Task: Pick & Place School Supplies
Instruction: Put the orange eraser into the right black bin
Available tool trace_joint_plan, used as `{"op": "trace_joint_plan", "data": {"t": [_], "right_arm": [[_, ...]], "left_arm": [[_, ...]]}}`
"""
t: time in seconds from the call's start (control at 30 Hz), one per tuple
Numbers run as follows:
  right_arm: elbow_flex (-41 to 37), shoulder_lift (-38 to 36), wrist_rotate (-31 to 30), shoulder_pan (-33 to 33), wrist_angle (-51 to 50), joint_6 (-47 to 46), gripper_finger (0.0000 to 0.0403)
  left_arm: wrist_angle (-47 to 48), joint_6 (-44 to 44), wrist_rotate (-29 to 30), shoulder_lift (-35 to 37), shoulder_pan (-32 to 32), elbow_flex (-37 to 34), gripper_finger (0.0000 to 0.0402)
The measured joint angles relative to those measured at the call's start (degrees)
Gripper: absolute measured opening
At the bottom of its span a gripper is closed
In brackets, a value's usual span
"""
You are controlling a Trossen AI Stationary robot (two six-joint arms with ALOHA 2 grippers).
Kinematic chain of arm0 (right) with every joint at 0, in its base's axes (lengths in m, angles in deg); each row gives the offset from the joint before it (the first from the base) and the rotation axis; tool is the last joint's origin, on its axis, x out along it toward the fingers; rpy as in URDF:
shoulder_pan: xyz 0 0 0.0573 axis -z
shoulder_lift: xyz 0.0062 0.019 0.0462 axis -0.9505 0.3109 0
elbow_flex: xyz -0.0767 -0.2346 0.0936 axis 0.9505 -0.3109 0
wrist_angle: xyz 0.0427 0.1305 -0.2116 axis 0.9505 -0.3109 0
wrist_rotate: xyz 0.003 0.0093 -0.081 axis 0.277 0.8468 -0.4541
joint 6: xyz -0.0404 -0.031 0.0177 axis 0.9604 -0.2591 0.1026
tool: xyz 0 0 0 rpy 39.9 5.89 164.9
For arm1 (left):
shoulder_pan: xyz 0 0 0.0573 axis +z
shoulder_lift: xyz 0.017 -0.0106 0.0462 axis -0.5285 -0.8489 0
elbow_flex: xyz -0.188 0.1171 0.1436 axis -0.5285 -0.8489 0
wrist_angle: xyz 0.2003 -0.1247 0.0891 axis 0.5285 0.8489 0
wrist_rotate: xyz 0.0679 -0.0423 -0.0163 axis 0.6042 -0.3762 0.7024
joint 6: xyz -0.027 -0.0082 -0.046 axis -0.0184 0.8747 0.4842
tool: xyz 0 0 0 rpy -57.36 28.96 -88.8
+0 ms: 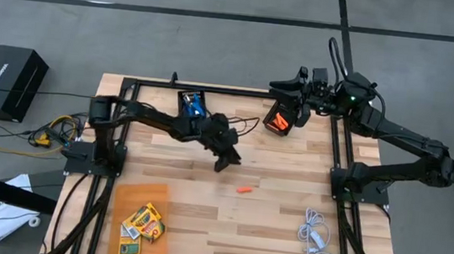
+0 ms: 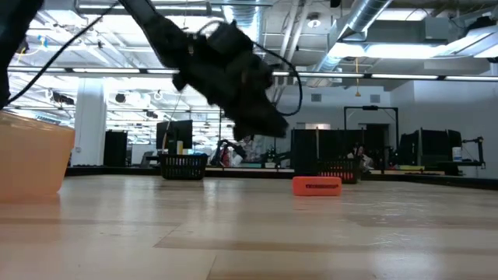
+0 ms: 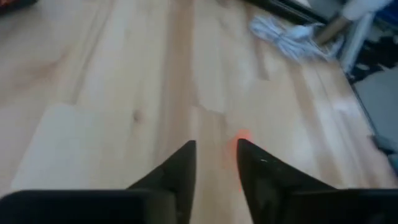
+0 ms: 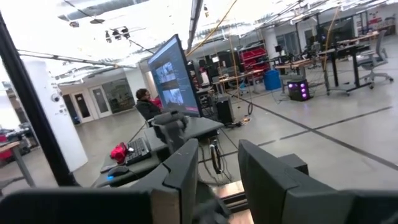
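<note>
From above we see a wooden table (image 1: 283, 234) with two dark robot arms reaching over it. The left gripper (image 1: 225, 161) hangs above the middle of the table, its two fingers (image 3: 180, 168) slightly apart with nothing between them. Just to the right of it and nearer the front edge, a small orange piece (image 1: 243, 190) lies alone on the bare wood. In the left wrist view that piece shows as an orange spot just past the fingertips.

At the table's near left corner, an orange tray (image 1: 122, 199) holds several yellow-and-green crayon boxes (image 1: 143, 221), lying close together. At the far edge, left of centre, a black bin (image 1: 183, 99) holds a blue-handled tool (image 1: 195, 106). Further right along the far edge, a second black bin (image 1: 282, 126) contains more orange pieces (image 1: 276, 123).

The right gripper (image 1: 286, 86) is raised over the far right of the table, just behind that second bin. Its fingers (image 4: 186, 168) stand apart and empty, pointing out toward the room beyond.

A white cord with a round bulb (image 1: 320, 243) lies coiled at the near right corner, well apart from both grippers.
</note>
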Motion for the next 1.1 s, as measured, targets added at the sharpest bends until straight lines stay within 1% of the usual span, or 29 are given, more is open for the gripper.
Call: {"op": "trace_joint_plan", "data": {"t": [0.13,0.27,0.4,0.53,0.7,0.83,1.0,1.1], "right_arm": [[0.00,0.00,-0.06,1.03,0.04,-0.28,0.0107],[0.02,0.00,-0.06,1.66,0.06,-0.47,0.0107],[0.00,0.00,-0.06,1.68,0.17,-0.45,0.0107],[0.02,0.00,-0.06,1.68,-0.04,-0.42,0.0107],[0.00,0.00,-0.08,1.68,-0.44,-0.27,0.0107],[0.02,0.00,-0.09,1.68,-0.44,-0.27,0.0107],[0.02,0.00,-0.06,1.63,-0.44,-0.27,0.0107],[0.02,0.00,-0.03,1.61,-0.42,-0.26,0.0107]], "left_arm": [[4.41,1.31,0.89,4.55,-1.93,0.31,0.0152],[8.42,4.65,3.82,4.64,-4.63,0.12,0.0177],[11.21,6.05,6.04,3.08,-7.24,2.48,0.0178],[13.66,5.70,9.00,1.38,-8.42,6.90,0.0176],[19.18,5.71,9.30,-3.18,-8.47,12.90,0.0176],[22.42,4.75,9.04,-6.94,-9.83,17.00,0.0176],[23.65,5.30,8.85,-9.77,-12.63,20.27,0.0176],[24.58,5.91,9.47,-10.34,-13.42,20.54,0.0176]]}}
